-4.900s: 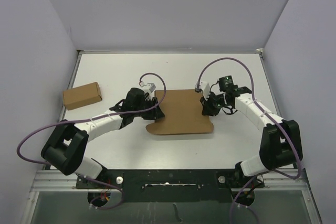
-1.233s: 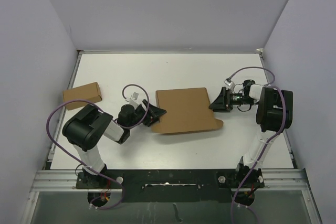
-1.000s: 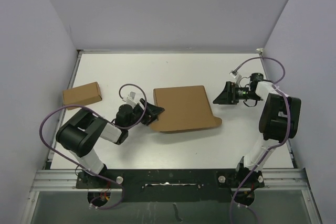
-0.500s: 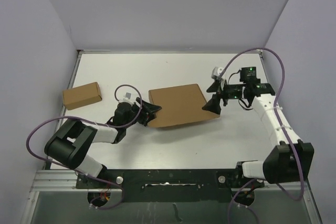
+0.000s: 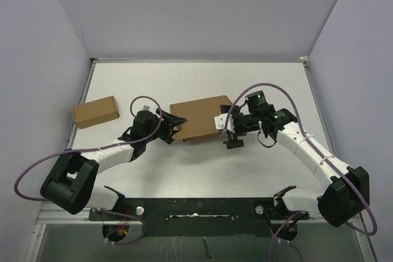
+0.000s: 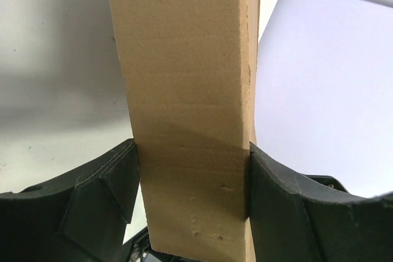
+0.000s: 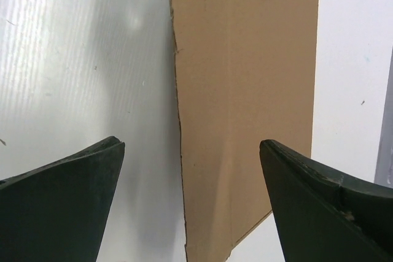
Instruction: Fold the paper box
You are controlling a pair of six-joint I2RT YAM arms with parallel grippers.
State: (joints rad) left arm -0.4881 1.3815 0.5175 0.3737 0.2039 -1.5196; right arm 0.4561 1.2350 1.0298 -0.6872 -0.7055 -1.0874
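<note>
Two claws now sit at the paper box (image 5: 199,118), as they did a few seconds ago. Nearest, the right claw (image 5: 226,132) has swung in from the right side of the surface (image 5: 202,81) to the box's near right corner, and its jaws have gone from nearly shut to fully apart. Its wrist view shows them straddling a ragged cardboard edge without touching it, so it holds nothing. The left claw (image 5: 174,128) stays clamped on the box's left edge, the box's full thickness held between its pads (image 6: 126,179). The box has been dragged left and turned a little over the last second, and it now lies about mid-surface, slightly left of centre, its flaps not yet visibly raised. That suggests the re-positioning is over and the right arm is lining up for a fresh hold on a flap or edge, so the folding itself is barely begun. Room to move looks generous: bare surface lies to the right of the box and beyond it up to the back wall (image 5: 202,16), while the small brown box (image 5: 96,112) sits well apart by the left edge, clear of both arms
</note>
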